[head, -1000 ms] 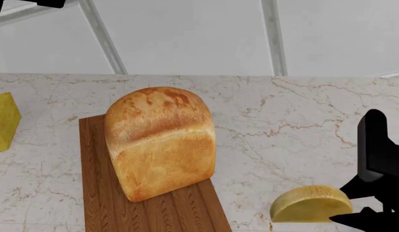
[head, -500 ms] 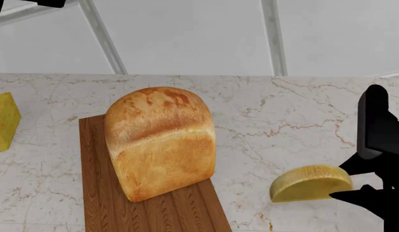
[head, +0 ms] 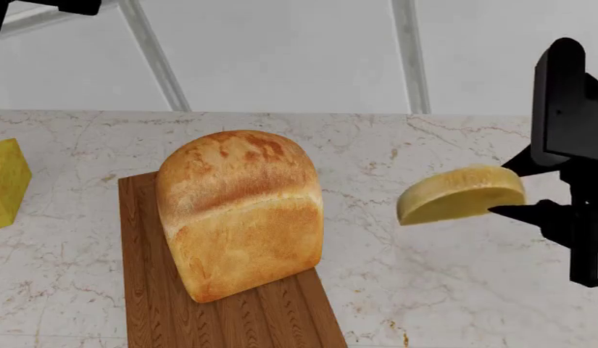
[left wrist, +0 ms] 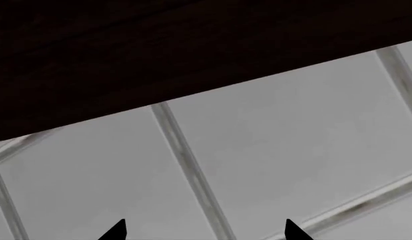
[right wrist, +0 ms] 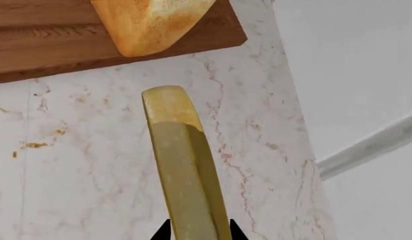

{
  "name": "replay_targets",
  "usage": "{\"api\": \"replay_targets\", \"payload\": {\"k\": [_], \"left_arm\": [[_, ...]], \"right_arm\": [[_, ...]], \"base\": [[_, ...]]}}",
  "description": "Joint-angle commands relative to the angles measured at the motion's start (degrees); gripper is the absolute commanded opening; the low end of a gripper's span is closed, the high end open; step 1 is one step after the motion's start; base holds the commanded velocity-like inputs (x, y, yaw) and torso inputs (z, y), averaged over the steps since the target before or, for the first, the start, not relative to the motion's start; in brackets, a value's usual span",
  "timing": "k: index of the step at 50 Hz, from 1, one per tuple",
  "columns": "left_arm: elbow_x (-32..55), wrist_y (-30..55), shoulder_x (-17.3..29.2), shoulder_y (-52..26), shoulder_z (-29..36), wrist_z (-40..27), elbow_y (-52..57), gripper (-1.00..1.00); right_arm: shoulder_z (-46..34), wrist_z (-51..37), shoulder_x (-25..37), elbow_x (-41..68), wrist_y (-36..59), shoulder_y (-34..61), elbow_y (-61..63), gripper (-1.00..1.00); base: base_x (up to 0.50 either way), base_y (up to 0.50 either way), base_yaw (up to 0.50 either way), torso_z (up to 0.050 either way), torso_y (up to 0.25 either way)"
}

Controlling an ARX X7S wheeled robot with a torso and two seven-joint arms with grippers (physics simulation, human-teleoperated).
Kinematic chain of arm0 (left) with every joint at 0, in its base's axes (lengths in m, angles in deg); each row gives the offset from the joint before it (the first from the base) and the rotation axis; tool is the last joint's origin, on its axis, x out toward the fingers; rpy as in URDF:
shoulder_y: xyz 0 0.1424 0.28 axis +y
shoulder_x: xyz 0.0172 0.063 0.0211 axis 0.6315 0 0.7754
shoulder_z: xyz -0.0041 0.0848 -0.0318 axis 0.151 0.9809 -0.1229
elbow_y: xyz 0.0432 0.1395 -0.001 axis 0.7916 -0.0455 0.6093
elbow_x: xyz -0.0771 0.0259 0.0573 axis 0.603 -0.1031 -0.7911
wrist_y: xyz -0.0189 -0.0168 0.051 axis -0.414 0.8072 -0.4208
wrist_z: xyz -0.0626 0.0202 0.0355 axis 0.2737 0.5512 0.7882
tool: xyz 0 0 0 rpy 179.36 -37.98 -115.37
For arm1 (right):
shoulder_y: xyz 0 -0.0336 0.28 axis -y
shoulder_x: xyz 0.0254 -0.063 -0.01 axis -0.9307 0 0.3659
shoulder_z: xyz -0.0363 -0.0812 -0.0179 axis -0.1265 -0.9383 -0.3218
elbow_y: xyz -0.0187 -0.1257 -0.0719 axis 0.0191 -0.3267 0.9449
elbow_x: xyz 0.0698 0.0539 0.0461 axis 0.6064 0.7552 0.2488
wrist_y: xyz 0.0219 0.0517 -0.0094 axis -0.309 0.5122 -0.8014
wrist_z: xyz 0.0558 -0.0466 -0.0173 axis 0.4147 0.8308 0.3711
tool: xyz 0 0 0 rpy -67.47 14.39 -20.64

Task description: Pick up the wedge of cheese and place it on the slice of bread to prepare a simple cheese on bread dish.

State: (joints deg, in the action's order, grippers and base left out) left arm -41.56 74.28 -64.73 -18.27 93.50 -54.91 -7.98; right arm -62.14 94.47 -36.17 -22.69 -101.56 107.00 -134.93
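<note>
The pale yellow wedge of cheese (head: 460, 193) hangs in the air to the right of the slice of bread (head: 241, 212), held at its right end by my right gripper (head: 519, 190), which is shut on it. In the right wrist view the cheese (right wrist: 182, 165) runs out from between the black fingertips (right wrist: 161, 233) toward the loaf's corner (right wrist: 149, 22). The golden-brown loaf stands on a wooden cutting board (head: 154, 304). My left gripper (left wrist: 202, 231) is off the counter, its two tips wide apart over grey floor tiles, nothing between them.
A brighter yellow blocky cheese chunk (head: 6, 181) lies at the counter's far left. The marble counter (head: 434, 290) ends at a back edge, with grey tiled floor beyond. A dark part of the left arm (head: 67, 6) shows at the top left.
My right gripper has risen from the counter's front right with the wedge of cheese, lifting it clear of the marble to about the loaf's mid height. Bread and board have stayed put.
</note>
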Motion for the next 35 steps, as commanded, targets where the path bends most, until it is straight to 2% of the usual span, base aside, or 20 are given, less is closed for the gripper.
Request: {"api": "replay_targets", "payload": {"k": [1,35], "left_arm": [[0.58,0.45,0.07,3.15,-0.75,-0.39,3.13,1.00],[1.15,0.76,0.40,2.90,-0.09,-0.72,2.71,1.00]], "right_arm": [[-1.45,-4.54,-0.33,-2.07,-1.45,2.83,0.05,-1.00],[-4.72,-5.40,-1.13,0.58,-5.76,7.81,0.07,-1.00]], "base": [[0.00,0.00,0.00,0.000,0.000],[0.00,0.00,0.00,0.000,0.000]]}}
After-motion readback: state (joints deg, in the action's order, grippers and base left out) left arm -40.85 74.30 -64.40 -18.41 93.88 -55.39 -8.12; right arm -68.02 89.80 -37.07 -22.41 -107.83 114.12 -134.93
